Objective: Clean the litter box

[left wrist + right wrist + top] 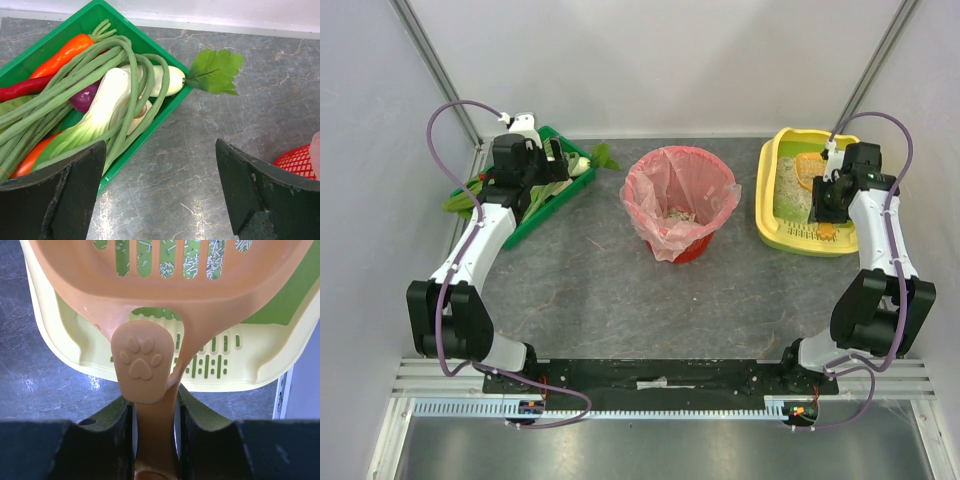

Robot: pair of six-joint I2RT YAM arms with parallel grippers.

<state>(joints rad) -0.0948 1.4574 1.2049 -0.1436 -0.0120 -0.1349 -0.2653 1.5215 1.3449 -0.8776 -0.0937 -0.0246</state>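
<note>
The yellow litter box (767, 222) sits at the back right of the table, with pale litter (786, 188) inside. My right gripper (825, 203) hovers over its near end, shut on the handle of an orange slotted scoop (806, 172). In the right wrist view the gripper (154, 410) clamps the paw-print handle (140, 362). The scoop's bowl (165, 290) is raised above the litter box (240, 377), with litter grains showing through its slots. My left gripper (548, 160) hangs open at the back left, and in its wrist view the gripper (160, 172) holds nothing.
A green tray (532, 222) of vegetables lies under the left arm; in the left wrist view the green tray (142, 44) holds beans, a carrot and a white radish. A red basket (682, 246) lined with a pink bag stands mid-table, and its edge (299, 161) shows at the left wrist's right.
</note>
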